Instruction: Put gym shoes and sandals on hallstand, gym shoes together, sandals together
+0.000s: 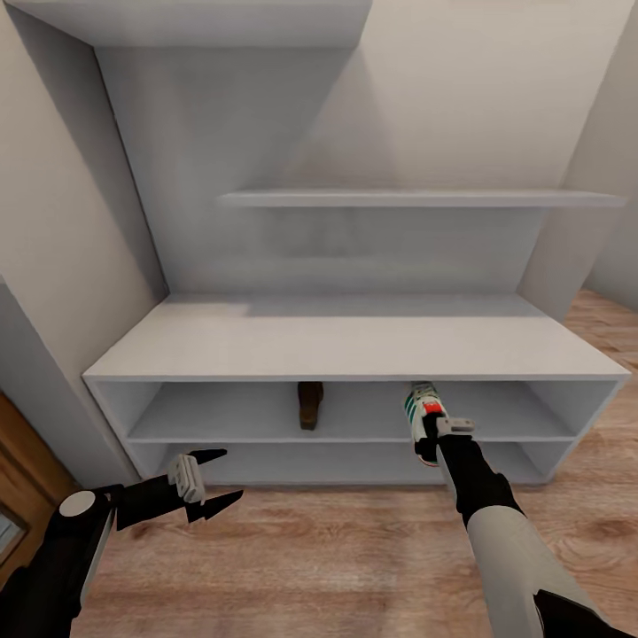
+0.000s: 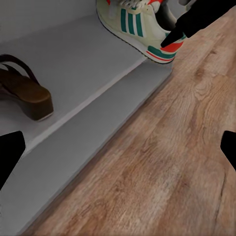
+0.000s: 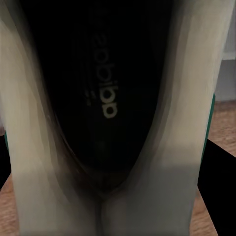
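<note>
The white hallstand (image 1: 266, 341) stands against the wall ahead. One brown sandal (image 1: 309, 404) (image 2: 27, 93) lies on its upper shelf tier near the middle. To its right on the same tier is a white gym shoe (image 1: 422, 406) (image 2: 137, 27) with green stripes, toe inward and red heel at the shelf's front edge. My right gripper (image 1: 434, 436) is shut on the shoe's heel, and its black finger (image 2: 191, 22) touches the heel. The shoe's dark insole (image 3: 105, 88) faces the right wrist camera. My left gripper (image 1: 211, 483) (image 2: 118, 152) hangs open and empty over the corridor floor (image 1: 337, 549), left of the sandal.
Thin floating wall shelves (image 1: 416, 198) hang above the hallstand. A wall (image 1: 53, 266) closes the left side, with a wooden door edge (image 1: 22, 478) at the lower left. Wood floor stretches in front of the rack and past its right end (image 1: 611, 328).
</note>
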{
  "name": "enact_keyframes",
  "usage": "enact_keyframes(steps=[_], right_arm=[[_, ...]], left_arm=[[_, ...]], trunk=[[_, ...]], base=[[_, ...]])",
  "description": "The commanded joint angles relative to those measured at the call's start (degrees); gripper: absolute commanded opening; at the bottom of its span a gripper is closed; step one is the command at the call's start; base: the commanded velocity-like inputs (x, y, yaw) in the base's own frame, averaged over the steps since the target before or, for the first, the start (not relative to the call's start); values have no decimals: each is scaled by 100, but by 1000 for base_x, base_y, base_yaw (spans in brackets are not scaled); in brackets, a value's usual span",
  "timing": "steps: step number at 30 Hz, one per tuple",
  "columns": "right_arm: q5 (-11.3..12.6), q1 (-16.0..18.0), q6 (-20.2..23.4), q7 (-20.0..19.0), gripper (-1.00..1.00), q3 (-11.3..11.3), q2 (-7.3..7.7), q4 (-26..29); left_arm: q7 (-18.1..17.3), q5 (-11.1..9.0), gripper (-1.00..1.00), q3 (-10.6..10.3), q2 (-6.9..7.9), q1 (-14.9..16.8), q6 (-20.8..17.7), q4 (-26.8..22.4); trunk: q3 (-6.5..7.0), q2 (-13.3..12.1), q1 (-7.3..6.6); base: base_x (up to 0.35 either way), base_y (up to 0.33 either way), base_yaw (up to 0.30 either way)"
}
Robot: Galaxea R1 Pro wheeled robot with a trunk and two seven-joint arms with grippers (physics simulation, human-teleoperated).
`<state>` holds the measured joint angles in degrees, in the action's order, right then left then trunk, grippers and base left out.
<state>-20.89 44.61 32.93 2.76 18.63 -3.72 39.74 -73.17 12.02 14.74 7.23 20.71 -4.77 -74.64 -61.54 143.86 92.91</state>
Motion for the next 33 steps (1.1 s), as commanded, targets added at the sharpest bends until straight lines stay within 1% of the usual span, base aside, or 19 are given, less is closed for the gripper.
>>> enact_keyframes(steps=[1, 12, 20, 25, 33], right_arm=[[-2, 4, 20, 6, -100, 18, -6, 7], [-2, 4, 20, 6, -100, 18, -6, 7], [-2, 4, 19, 6, -100, 18, -6, 7], [-2, 4, 19, 6, -100, 18, -6, 7], [-2, 4, 20, 6, -100, 18, -6, 7]], left_arm=[[-30, 20, 100, 6, -2, 4, -50, -6], [-30, 20, 100, 3, -2, 4, -50, -6], [-30, 20, 100, 3, -2, 4, -50, -6], [-30, 20, 100, 3, -2, 4, -50, -6], [-30, 20, 100, 6, -2, 4, -50, -6]], trunk=[[-5, 2, 0], [-5, 2, 0], [-5, 2, 0], [-5, 2, 0], [-5, 2, 0]], base=[[169, 0, 0], [272, 0, 0], [39, 0, 0], [175, 0, 0], [22, 0, 0]])
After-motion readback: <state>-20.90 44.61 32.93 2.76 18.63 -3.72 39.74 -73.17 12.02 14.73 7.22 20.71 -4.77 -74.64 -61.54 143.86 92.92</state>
